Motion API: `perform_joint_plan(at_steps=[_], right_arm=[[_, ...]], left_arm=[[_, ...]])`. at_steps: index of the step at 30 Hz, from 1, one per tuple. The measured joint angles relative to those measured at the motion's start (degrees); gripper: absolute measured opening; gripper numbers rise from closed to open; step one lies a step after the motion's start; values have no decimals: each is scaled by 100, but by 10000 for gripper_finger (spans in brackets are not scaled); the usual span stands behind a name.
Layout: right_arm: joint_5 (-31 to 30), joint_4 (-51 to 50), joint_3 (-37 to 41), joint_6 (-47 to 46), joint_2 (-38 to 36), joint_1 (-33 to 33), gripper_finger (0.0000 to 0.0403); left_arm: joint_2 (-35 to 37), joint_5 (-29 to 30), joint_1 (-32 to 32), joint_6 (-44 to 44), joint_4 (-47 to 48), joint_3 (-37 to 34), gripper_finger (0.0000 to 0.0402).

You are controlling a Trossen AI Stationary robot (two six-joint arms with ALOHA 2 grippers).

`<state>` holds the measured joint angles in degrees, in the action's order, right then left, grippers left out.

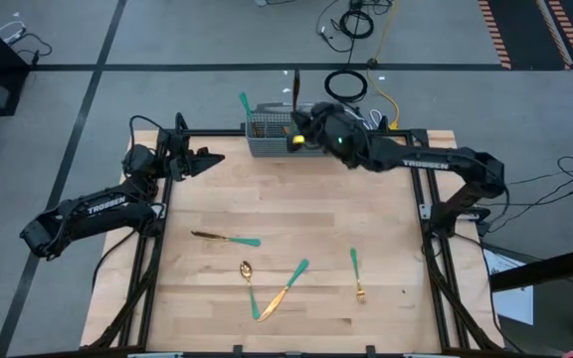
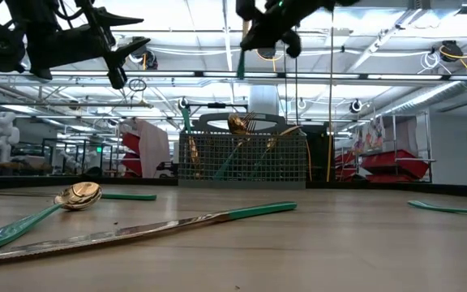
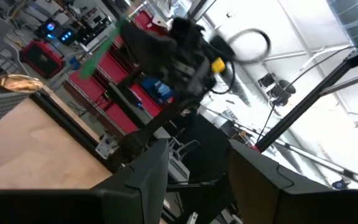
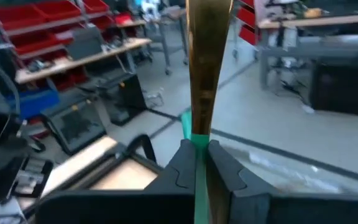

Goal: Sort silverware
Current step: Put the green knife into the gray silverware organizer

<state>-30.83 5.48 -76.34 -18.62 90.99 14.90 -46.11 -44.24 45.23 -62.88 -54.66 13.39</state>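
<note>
even overhead light, table [image 1: 296,214] bright, shadows under the arms soft and short. low view: ceiling strips blow out above the right gripper [image 2: 267,39], glare on the spoon bowl [image 2: 78,195], near knife [image 2: 136,231] soft. left wrist view mostly sharp, only the moving right arm blurred, bright sky-like glare ahead of its fingers [image 3: 143,180]. right wrist view: background blurred beyond the fingers.

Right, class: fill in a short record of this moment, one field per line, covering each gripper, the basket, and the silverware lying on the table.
left gripper: open, empty, raised near the table's far left corner
right gripper: shut on a knife, raised over the basket
knife: gold blade pointing away from the gripper, teal handle between the fingers
basket: grey wire mesh, at the far edge, holds several pieces
table: four pieces lie on it: a knife, a spoon, a second knife, a fork
</note>
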Motion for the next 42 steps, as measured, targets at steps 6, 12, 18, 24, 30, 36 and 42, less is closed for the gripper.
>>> perform_joint_plan(at_steps=[6,12,18,24,30,36,42], right_arm=[[1284,1689,0,215,884,630,0],[1761,2947,2,-127,1908,974,0],[2322,3175,-580,-285,2720,1112,0],[2534,2329,-1801,66,3383,1096,0],[2271,1112,-2111,662,3482,1040,0],[2330,403,-2100,792,3487,1060,5],[2371,335,-2100,734,3403,1053,82]], left_arm=[[2,112,0,81,25,0,167],[2,128,0,68,25,0,167],[2,128,0,66,46,0,167],[2,128,0,64,136,0,167],[0,127,0,62,134,0,166],[1,125,0,72,130,0,167],[1,125,0,75,126,0,167]])
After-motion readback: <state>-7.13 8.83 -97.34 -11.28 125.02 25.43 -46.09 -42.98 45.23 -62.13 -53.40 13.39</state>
